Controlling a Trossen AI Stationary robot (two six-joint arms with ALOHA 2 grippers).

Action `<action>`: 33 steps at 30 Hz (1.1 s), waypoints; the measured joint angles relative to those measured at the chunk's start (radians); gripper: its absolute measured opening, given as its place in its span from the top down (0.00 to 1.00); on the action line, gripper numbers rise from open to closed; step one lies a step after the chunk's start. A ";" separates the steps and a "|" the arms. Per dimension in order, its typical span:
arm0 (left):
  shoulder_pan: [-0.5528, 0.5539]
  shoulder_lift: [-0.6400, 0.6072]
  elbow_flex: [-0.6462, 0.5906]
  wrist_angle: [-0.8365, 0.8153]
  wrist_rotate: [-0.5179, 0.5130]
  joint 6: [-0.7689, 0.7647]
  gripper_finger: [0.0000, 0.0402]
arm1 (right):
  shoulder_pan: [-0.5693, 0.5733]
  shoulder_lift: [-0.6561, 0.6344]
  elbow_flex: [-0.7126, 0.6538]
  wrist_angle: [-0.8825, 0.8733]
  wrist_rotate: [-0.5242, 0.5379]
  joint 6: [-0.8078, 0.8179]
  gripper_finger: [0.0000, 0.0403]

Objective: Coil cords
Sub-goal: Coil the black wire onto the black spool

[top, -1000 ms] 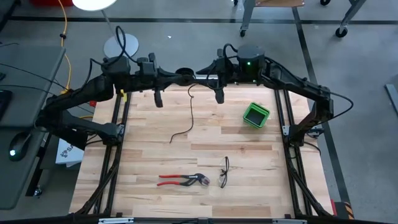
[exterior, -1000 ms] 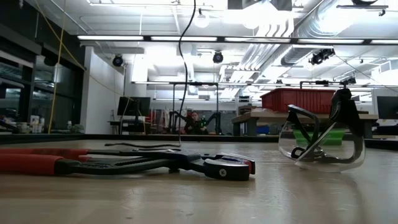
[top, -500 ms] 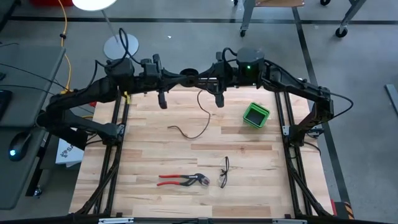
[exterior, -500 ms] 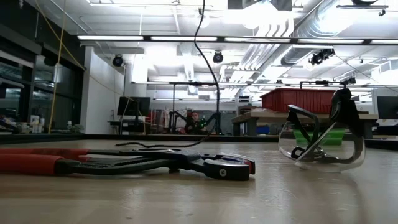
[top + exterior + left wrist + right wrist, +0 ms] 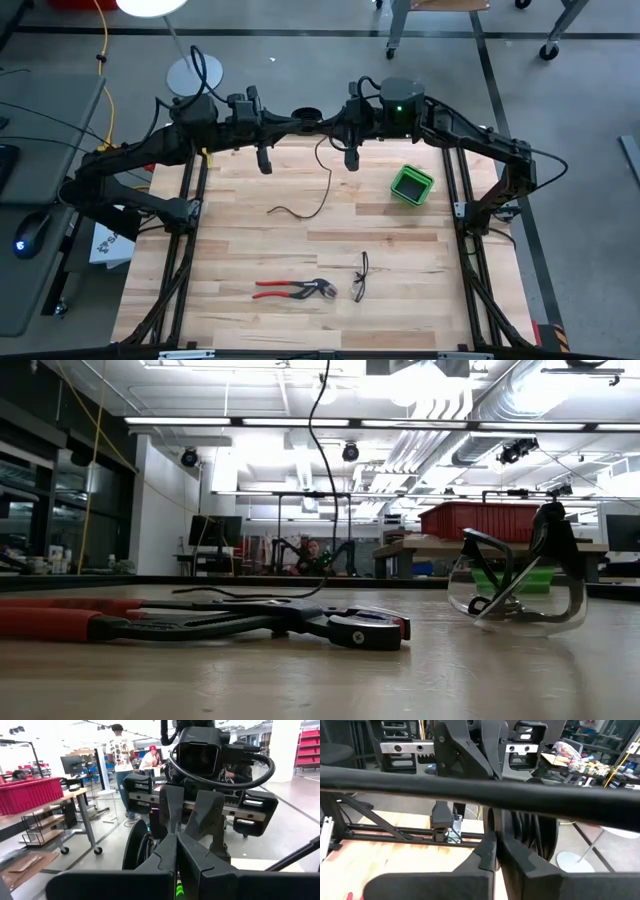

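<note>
The round black reel (image 5: 305, 117) hangs in the air over the table's far edge, between my two grippers. Its thin black cord (image 5: 328, 178) drops from it in a bow, seen also in the low view (image 5: 312, 470). The cord's free end (image 5: 272, 209) lies on the wood. My left gripper (image 5: 290, 123) comes in from the left and is shut at the reel. My right gripper (image 5: 322, 123) comes in from the right, and its fingers (image 5: 487, 851) are shut right in front of the reel's grooved rim (image 5: 530, 837). My left gripper reaches level from the table's left and holds the reel, whose disc (image 5: 136, 851) stands edge-on just behind the shut fingers (image 5: 167, 851). The fingers hide which part they grip. The reel is lifted clear, with the cord hanging slack below it. My right gripper is shut close against the reel; I cannot tell whether it touches the reel or the cord.
Red-handled pliers (image 5: 293, 290) and clear safety glasses (image 5: 360, 277) lie near the table's front. A green container (image 5: 411, 185) stands at the right, toward the far edge. One of the robot's own black cables (image 5: 480, 790) crosses the right wrist view.
My left gripper and the reel have shifted a little toward the table's right edge. The hanging cord has swung from a straight drop into a bow toward the right. Its free end has slid along the wood toward the far edge.
</note>
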 joint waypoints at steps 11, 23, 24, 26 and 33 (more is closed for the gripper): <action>0.002 -0.054 0.000 -0.073 -0.024 -0.049 0.82 | -0.014 -0.015 -0.001 -0.007 0.044 -0.001 1.00; 0.028 -0.095 0.000 -0.163 -0.008 -0.269 0.60 | -0.049 -0.024 -0.001 0.056 -0.092 0.039 1.00; 0.037 -0.086 0.000 -0.151 0.015 -0.280 0.60 | -0.049 -0.024 -0.001 0.071 -0.110 0.050 1.00; 0.051 -0.069 0.000 -0.117 0.056 -0.289 0.60 | -0.049 -0.024 -0.001 0.101 -0.141 0.080 1.00; 0.056 -0.037 -0.001 0.001 0.133 -0.283 0.60 | -0.048 -0.024 -0.001 0.108 -0.140 0.089 1.00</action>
